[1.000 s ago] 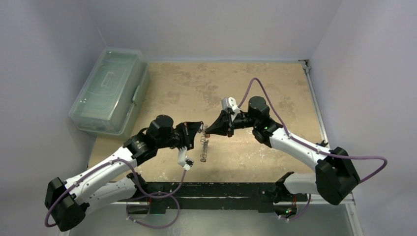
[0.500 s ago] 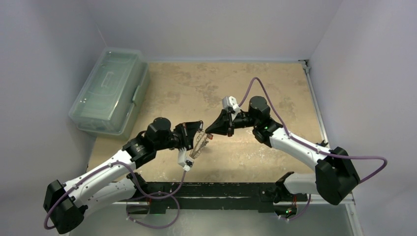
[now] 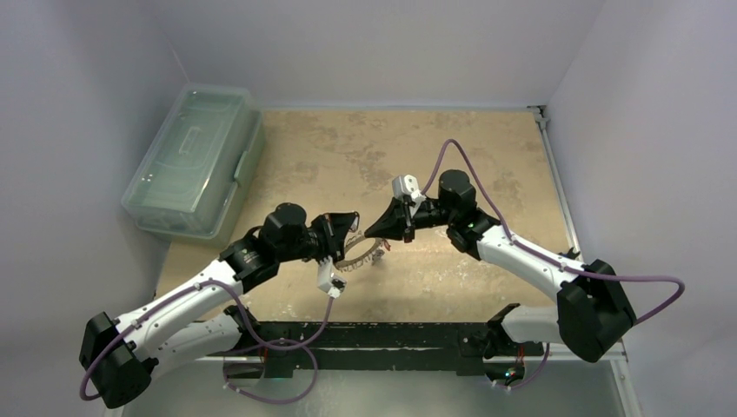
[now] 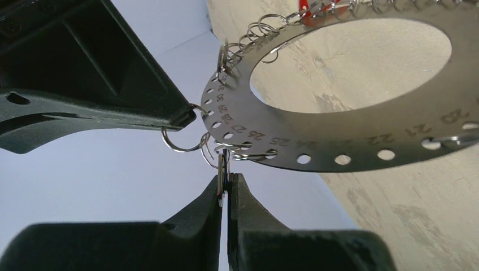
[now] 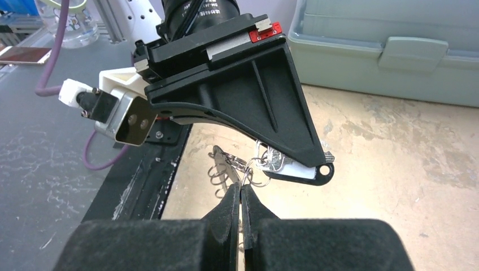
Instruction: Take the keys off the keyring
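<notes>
The left gripper (image 4: pixel 226 182) is clenched on a split ring (image 4: pixel 222 166) hanging from the rim of the keyring (image 4: pixel 339 141) — a flat metal ring punched with numbered holes, up off the tan table (image 3: pixel 487 156) between the two arms. The right gripper (image 5: pixel 241 195) is pinched tight on a neighbouring split ring (image 4: pixel 182 141) — bare wire loops dangle just beside its tips.

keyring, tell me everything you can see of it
The keyring is a flat, thin, silvery metal band around a wide round opening, punched with small holes and stamped with numbers. Many holes carry small wire loops; a red piece shows at its far edge. It hangs above the table between both grippers: the left gripper is shut on a loop at its rim, the right gripper on loops beside it.
</notes>
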